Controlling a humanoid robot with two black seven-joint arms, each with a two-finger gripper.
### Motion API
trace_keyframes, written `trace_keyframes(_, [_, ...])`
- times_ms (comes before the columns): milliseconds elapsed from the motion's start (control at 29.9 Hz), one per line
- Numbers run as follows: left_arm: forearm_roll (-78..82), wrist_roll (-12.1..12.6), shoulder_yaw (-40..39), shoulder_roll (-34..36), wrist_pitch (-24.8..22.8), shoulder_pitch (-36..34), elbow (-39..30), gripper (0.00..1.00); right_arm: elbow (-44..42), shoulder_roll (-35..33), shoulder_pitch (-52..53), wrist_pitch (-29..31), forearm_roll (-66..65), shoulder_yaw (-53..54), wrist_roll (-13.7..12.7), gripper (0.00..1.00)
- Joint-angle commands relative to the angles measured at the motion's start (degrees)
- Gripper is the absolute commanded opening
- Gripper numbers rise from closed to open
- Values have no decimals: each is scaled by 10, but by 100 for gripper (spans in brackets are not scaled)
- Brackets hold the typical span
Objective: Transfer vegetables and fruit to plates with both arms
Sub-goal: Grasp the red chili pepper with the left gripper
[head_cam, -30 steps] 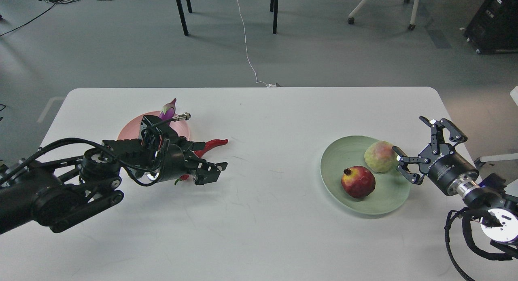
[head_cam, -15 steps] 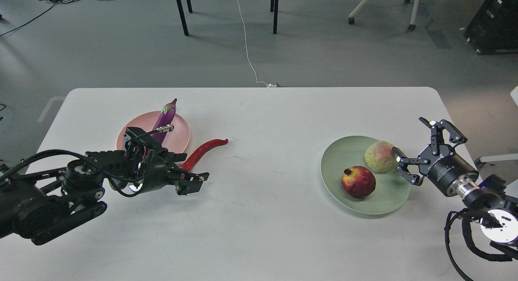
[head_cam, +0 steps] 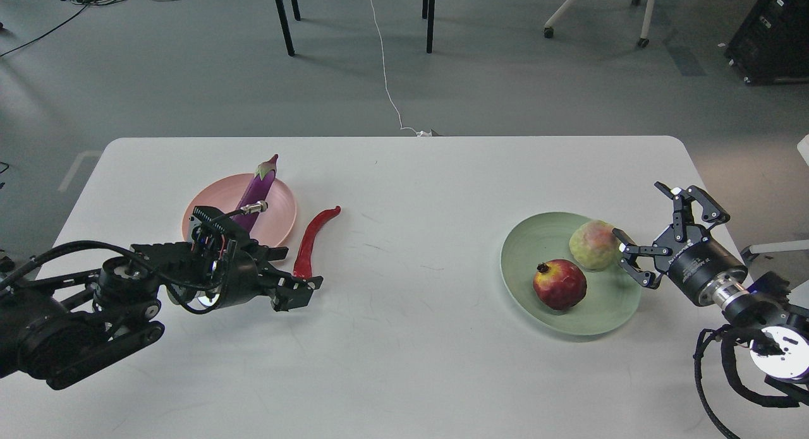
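On your left, the left gripper (head_cam: 296, 286) sits low by the stem end of the red chili pepper (head_cam: 314, 239); its jaws are open and do not grip that end. The chili lies on the table (head_cam: 404, 338) just beside the pink plate (head_cam: 281, 205), which carries the eggplant (head_cam: 256, 187). That pepper looks like the one piece left. On the green plate (head_cam: 524, 256) rest the pomegranate (head_cam: 559, 283) and the pale green fruit (head_cam: 593, 244). The right gripper (head_cam: 651, 234) hangs beside them, jaws spread, empty.

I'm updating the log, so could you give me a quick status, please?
Left gripper at chili pepper, open. Right gripper open, empty, beside green plate. Chili on table, off pink plate. Nothing in the way.
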Motion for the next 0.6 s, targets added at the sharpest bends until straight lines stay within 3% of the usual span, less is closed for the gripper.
trace_keyframes(0, [-1, -1, -1, 0, 0, 0, 1, 94, 0, 1, 0, 0, 0, -1, 0, 97])
trace_keyframes(568, [-28, 0, -4, -12, -3, 4, 11, 94, -1, 0, 0, 0, 0, -1, 0, 97])
